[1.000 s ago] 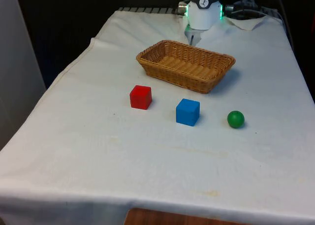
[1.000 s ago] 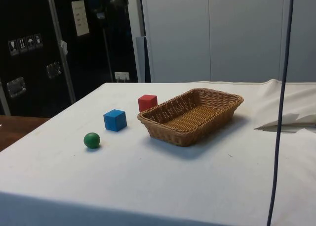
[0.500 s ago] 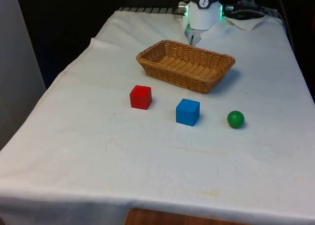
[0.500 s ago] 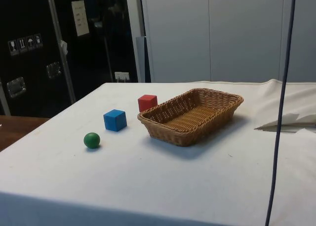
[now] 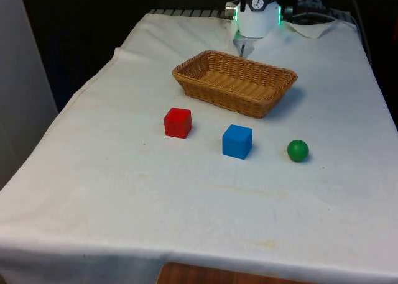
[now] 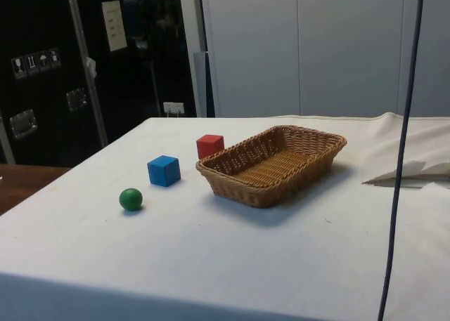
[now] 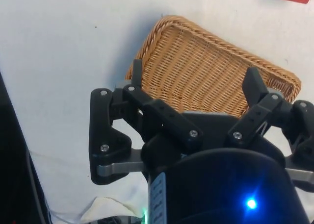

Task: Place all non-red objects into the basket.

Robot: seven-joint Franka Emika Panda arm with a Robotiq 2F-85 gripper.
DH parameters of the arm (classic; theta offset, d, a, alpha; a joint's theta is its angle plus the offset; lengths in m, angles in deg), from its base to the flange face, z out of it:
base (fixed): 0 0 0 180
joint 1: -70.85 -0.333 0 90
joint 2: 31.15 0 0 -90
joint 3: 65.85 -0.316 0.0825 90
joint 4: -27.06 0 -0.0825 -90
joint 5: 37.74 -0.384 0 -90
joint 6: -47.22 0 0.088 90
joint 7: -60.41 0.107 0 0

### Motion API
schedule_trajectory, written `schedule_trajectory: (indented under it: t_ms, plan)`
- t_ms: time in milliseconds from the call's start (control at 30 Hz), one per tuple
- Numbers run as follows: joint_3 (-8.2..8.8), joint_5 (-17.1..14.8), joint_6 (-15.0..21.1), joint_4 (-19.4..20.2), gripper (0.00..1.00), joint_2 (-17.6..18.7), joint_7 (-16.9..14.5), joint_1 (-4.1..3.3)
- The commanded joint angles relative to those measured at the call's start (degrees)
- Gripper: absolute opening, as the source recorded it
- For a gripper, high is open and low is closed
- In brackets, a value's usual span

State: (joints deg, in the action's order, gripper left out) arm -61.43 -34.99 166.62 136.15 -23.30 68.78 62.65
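While the claw [image 7: 195, 82] hangs wide open and empty, the basket [image 7: 211, 72] lies directly beneath it.

A rough woven wicker basket [image 5: 234, 83] sits on a matt, faintly creased white cloth [image 5: 186, 203].

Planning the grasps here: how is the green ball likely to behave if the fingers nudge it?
The ball is round, so it would probably roll at a nudge. It lies loose on the cloth, with nothing beside it to stop it. Its smooth look suggests it may slip from an off-centre pinch.
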Motion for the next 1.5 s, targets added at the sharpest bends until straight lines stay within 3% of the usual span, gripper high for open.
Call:
schedule_trajectory:
  t_ms: [0, 200, 233, 300, 467, 667, 733, 800, 967, 1033, 1133, 1467]
  plan:
    - [0.0, -0.69, 0.57, 0.06, 1.0, 0.46, -0.46, 0.23]
    - [0.34, -2.58, 2.01, -0.63, 1.0, 2.69, -2.06, 0.8]
    - [0.46, -1.66, 1.83, -0.29, 1.0, 2.23, -1.43, 0.52]
    - [0.63, -3.55, 2.64, -1.2, 1.0, 3.95, -2.98, 0.92]
    - [1.38, -4.41, 3.21, -2.01, 1.0, 5.61, -3.9, 0.86]
    - [1.66, -7.73, 4.58, -2.86, 1.0, 8.02, -6.7, 1.55]
    - [1.95, -7.05, 4.35, -2.75, 1.0, 7.79, -6.19, 1.2]
    - [1.95, -9.11, 5.04, -2.86, 1.0, 8.77, -7.96, 1.72]
    - [2.64, -11.34, 6.25, -2.41, 1.0, 10.14, -10.03, 1.78]
    - [2.92, -10.83, 5.67, -2.58, 1.0, 10.14, -9.74, 1.6]
    - [2.81, -11.86, 7.68, -1.95, 1.0, 11.12, -10.71, 1.89]
    - [3.21, -10.71, 12.09, -0.74, 1.0, 13.06, -10.14, 1.38]
